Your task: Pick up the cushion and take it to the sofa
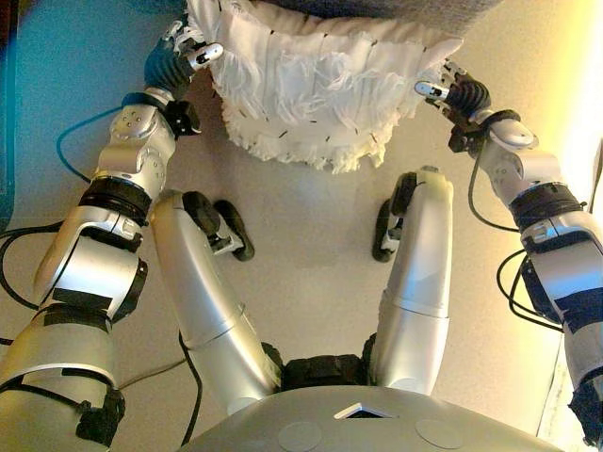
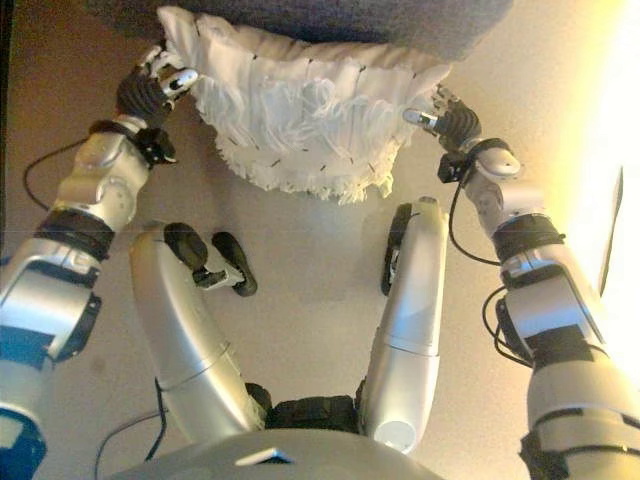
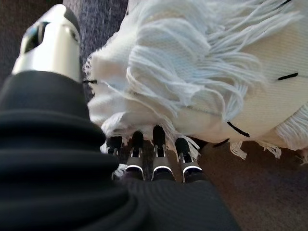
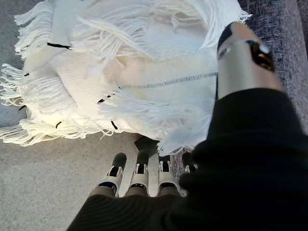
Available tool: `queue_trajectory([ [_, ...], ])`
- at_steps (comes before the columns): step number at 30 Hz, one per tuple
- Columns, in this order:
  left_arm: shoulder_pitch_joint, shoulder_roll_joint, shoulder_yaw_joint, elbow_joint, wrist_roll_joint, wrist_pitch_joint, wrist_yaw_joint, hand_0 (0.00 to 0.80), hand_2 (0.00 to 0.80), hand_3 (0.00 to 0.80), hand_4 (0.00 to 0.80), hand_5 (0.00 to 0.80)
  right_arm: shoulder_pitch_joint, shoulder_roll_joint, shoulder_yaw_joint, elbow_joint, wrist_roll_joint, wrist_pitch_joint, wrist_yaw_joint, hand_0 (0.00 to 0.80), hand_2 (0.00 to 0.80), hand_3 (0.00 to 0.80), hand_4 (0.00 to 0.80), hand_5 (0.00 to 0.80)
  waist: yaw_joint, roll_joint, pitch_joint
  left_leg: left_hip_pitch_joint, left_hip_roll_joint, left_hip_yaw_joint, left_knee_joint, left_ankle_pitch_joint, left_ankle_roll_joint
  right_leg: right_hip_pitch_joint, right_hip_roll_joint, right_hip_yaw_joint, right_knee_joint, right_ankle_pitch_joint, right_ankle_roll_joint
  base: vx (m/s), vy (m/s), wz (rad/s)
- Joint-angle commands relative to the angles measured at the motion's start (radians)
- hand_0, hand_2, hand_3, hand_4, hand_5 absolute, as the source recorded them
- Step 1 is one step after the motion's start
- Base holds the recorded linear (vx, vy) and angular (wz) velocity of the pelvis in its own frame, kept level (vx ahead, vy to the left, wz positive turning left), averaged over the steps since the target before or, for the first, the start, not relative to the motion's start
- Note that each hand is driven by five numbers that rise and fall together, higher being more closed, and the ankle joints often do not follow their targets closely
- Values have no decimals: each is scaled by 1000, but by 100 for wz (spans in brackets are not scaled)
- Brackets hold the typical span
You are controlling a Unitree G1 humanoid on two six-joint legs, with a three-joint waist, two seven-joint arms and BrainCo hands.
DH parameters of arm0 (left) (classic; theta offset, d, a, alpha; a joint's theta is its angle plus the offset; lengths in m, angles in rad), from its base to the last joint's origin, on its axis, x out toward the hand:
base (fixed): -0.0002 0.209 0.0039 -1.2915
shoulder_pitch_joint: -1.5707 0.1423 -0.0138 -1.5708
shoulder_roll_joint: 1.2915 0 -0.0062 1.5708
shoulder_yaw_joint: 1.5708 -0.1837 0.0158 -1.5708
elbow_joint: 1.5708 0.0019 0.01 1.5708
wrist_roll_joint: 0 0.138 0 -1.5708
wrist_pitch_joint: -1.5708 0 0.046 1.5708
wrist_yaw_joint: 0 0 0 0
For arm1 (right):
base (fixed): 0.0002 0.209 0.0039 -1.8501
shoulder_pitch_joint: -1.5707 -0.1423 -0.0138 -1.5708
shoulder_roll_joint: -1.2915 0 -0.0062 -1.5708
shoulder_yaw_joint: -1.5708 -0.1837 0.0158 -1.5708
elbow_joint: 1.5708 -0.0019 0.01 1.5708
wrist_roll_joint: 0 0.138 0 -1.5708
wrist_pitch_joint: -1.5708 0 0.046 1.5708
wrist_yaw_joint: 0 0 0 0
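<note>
Beige floor (image 1: 311, 254) below, grey sofa (image 1: 377, 11) at the far edge. Left hand (image 1: 179, 58) on the cushion's left edge, fingers (image 3: 159, 154) tucked under the fringe, thumb up alongside. White fringed cushion (image 1: 320, 85) between both hands, far side against the sofa. Right hand (image 1: 452, 96) on its right edge, fingers (image 4: 139, 173) straight underneath, thumb on the side.

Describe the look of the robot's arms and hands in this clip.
Both arms are silver-grey shells with black bands at the joints. Each wrist wears a dark ribbed cover. The left hand and right hand have silver fingers with dark tips; each thumb is silver with a dark tip too.
</note>
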Motion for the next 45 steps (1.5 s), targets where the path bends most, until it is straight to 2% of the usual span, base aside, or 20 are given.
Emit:
queue_trajectory([
  [1,-77,-38,26,54,-47,-5,-66,0,0,0,0,0,5,43,2,-15,-18,-23,28,0,0,0,0,0,-3,10,-42,9,-5,-56,28,-171,-17,-55,-33,68,-79,79,-65,0,0,0],
  [8,-88,-52,10,76,-104,85,-131,0,0,0,0,0,-31,60,37,-30,-61,-13,5,0,0,0,0,0,-6,14,-37,4,-8,-58,39,-172,-17,-60,-33,77,-60,74,-65,0,0,0],
  [12,-111,-65,9,108,-149,47,-48,0,0,0,0,0,-61,82,51,-28,-63,3,-14,0,0,0,0,0,-6,14,-38,3,-8,-63,49,-177,-16,-58,-34,82,-52,69,-65,0,0,0],
  [16,-98,-54,34,137,-78,29,-17,0,0,0,0,0,-72,90,57,-21,-52,-1,-13,0,0,0,0,0,1,14,-36,2,-11,-67,64,-184,-19,-61,-34,81,-42,65,-67,0,0,0],
  [19,-84,-50,28,126,-81,40,-74,0,0,0,0,0,-68,86,57,-50,-45,15,-29,0,0,0,0,0,1,17,-32,1,-12,-67,64,-184,-20,-62,-34,79,-40,62,-66,0,0,0],
  [24,-88,-72,24,82,-202,75,-209,0,0,0,0,0,-65,82,51,-69,-56,33,-31,0,0,0,0,0,-5,21,-33,8,-10,-59,60,-192,-16,-55,-38,79,-52,66,-64,1,14,-1],
  [30,-80,-108,18,66,-272,95,-247,0,0,0,0,0,-75,99,50,-57,-65,37,-4,0,0,0,0,0,-20,29,-39,9,-5,-60,80,-205,-21,-57,-32,92,-26,55,-62,17,60,-3],
  [31,-78,-111,19,66,-277,94,-246,0,0,0,0,0,-77,101,50,-58,-65,38,-2,50,50,50,50,50,-21,30,-39,8,-5,-60,82,-206,-22,-58,-32,93,-24,54,-62,10,80,-6],
  [32,-74,-113,23,68,-291,91,-255,0,0,0,0,0,-82,105,52,-56,-61,43,1,270,270,270,270,270,-23,33,-40,8,-3,-60,83,-207,-23,-58,-30,96,-21,52,-63,-3,65,-6],
  [33,-70,-113,26,67,-299,88,-263,50,50,50,50,50,-83,107,53,-57,-55,46,0,439,439,439,439,439,-24,34,-40,8,-3,-61,85,-207,-25,-59,-29,99,-19,51,-62,-8,68,-7],
  [34,-63,-116,29,64,-306,81,-271,151,151,151,151,151,-81,109,52,-62,-48,50,-4,627,627,627,627,627,-25,35,-39,8,-2,-62,87,-208,-25,-60,-30,101,-17,51,-62,-14,46,-7],
  [35,-57,-119,31,59,-308,76,-277,342,342,342,342,342,-80,114,51,-65,-39,51,-13,800,800,800,800,800,-24,36,-38,8,-2,-63,90,-210,-25,-60,-30,102,-16,51,-62,-14,33,-9],
  [36,-55,-121,32,56,-306,74,-280,464,464,464,464,464,-80,116,50,-66,-36,51,-17,800,800,800,800,800,-24,36,-38,8,-2,-63,91,-211,-26,-61,-30,103,-15,51,-62,-20,27,-9],
  [37,-53,-122,35,53,-299,72,-286,800,800,800,800,800,-80,119,48,-67,-34,51,-22,800,800,800,800,800,-24,37,-37,8,-1,-64,94,-212,-26,-61,-31,104,-13,50,-62,-27,29,-9],
  [45,-67,-118,27,57,-267,64,-287,800,800,800,800,800,-100,138,43,-50,-26,48,-10,800,800,800,800,800,-16,33,-34,9,-1,-78,145,-233,-27,-60,-31,112,37,32,-65,-8,5,-3],
])
